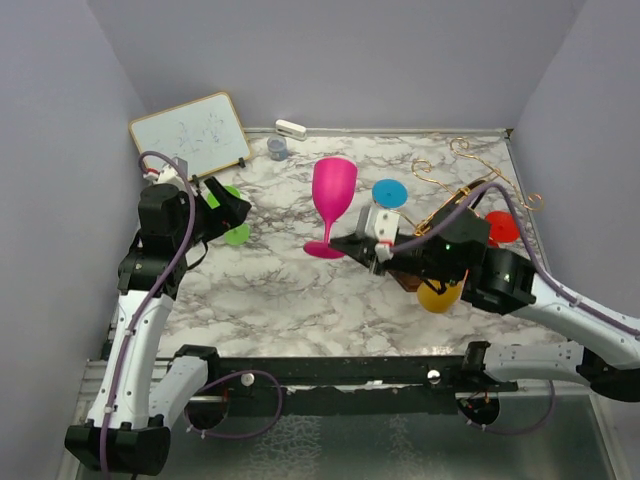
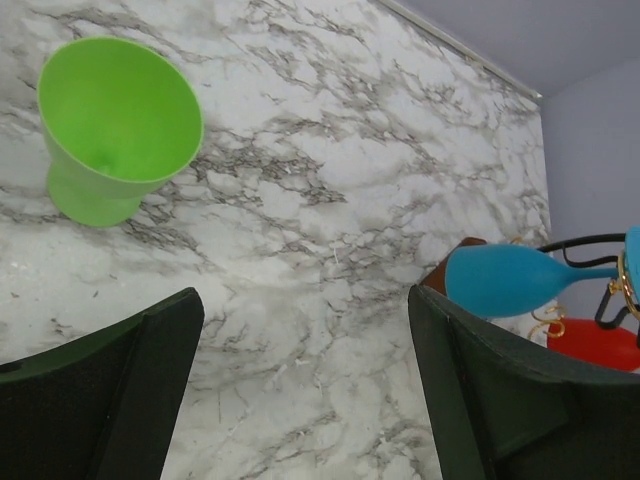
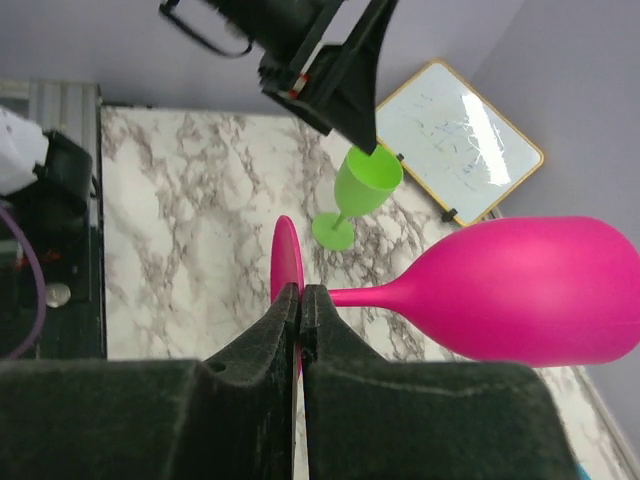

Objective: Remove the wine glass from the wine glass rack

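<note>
Right claw (image 3: 301, 295) is pinched shut on the foot (image 3: 284, 260) of the pink wine glass (image 3: 520, 290). The glass is off the wine glass rack (image 1: 462, 148) and is held up over the middle of the counter (image 1: 280, 300), with the rack at its 3 o'clock. Left claw (image 2: 300, 300) is spread wide and holds nothing; it hangs over the green wine glass (image 2: 115, 125), at 9 o'clock from the pink one.

We read the step as a handover to the left claw. To do it well:
- square the stem to vertical before the handover, since a grip on a thin foot lets the bowl swing
- bring the bowl to the open left claw
- part the fingers only once the left claw grips the glass, then back out toward 5 o'clock, clear of the gold wire arms
- bring the left claw in to take the glass

Hard to make out:
- The right arm covers the rack's wooden base in the top view.
- The yellow glass (image 1: 440, 296) is half under that arm, and the red glass (image 1: 503, 227) is partly cut off behind it.
- The left claw hides most of the green glass from above.
</note>
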Available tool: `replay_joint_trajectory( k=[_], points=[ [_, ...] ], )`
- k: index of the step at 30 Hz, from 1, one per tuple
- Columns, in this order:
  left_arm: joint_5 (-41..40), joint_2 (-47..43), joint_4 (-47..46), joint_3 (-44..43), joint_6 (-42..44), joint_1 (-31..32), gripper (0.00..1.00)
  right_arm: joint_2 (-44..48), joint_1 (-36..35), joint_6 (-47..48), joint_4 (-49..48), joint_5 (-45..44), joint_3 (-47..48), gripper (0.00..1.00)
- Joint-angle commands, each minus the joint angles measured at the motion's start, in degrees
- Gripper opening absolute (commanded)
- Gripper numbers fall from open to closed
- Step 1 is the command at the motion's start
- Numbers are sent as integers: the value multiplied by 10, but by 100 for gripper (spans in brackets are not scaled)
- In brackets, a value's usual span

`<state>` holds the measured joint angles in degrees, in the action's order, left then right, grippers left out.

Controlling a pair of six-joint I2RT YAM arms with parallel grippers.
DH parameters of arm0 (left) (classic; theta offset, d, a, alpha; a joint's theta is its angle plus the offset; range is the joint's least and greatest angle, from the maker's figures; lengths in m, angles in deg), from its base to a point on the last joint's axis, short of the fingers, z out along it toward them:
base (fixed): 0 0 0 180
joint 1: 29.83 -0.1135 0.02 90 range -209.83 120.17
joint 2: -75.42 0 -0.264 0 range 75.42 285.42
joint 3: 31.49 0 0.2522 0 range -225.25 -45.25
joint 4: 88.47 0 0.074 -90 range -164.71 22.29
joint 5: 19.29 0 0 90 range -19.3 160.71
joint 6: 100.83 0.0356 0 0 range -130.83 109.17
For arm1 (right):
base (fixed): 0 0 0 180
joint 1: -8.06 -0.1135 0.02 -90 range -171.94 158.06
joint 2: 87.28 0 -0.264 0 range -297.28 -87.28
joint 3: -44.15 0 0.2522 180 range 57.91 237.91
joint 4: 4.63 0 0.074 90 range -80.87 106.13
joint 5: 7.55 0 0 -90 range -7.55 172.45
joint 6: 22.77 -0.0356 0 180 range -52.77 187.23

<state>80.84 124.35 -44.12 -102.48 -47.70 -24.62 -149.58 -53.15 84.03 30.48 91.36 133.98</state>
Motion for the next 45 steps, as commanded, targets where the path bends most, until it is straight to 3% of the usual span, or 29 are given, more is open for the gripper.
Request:
replay_joint_trajectory(
  k=[1, 6, 14, 20, 35, 45],
  points=[
    [115, 13, 49, -21, -31, -3, 85, 13, -124, 127, 17, -165, -101, 1],
    [195, 4, 85, -26, -15, -3, 84, 6, -278, 224, -25, -388, -225, 1],
    [276, -11, 156, -22, 23, -2, 84, 21, -372, 382, -196, -522, -350, 1],
    [312, -15, 124, 15, 6, 3, 84, -24, -409, 500, -311, -553, -427, 1],
    [365, -21, 93, 38, -7, 3, 84, -124, -430, 544, -358, -558, -439, 1],
    [385, -24, 103, 58, 16, 3, 83, -209, -430, 601, -454, -587, -433, 1]
  ],
)
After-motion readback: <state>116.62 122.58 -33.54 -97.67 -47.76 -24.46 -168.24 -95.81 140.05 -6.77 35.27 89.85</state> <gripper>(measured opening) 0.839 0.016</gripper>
